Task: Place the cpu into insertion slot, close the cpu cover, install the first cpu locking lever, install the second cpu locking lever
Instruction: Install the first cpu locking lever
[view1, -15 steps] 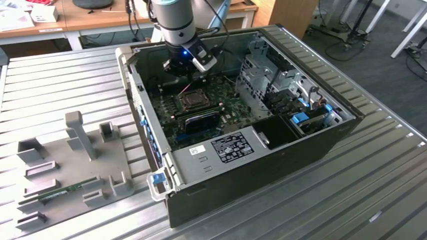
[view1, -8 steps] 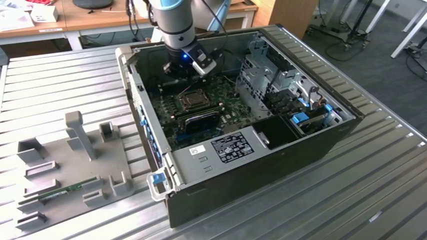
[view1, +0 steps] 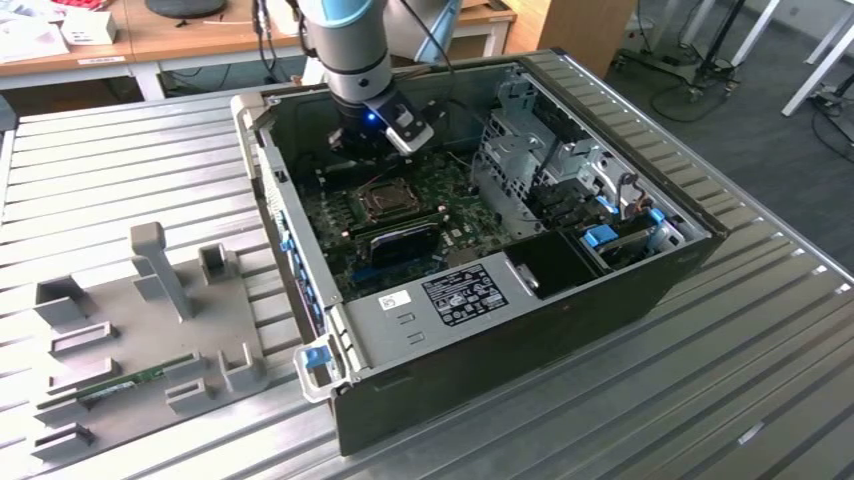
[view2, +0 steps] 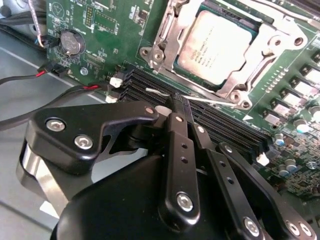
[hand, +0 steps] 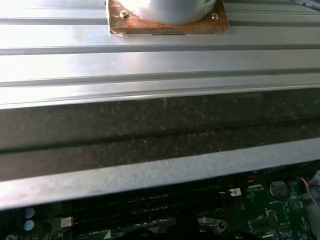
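In the exterior view, grey-and-blue robot arm (view1: 350, 50) reaching steeply down into the open black computer case (view1: 534, 330), wrist hanging just beyond the small square silvery-rimmed insertion slot (view1: 391, 200). In the second wrist view, black gripper (view2: 176, 106) with fingers drawn together and nothing seen between them, tips over the long black memory slots (view2: 220, 125) just beside the insertion slot, where the silvery-tan square cpu (view2: 215, 47) lies seated under the thin silvery metal cpu cover (view2: 272, 37). In the first wrist view, ribbed silvery metal table (hand: 150, 65) past the case's dark wall, far from that slot.
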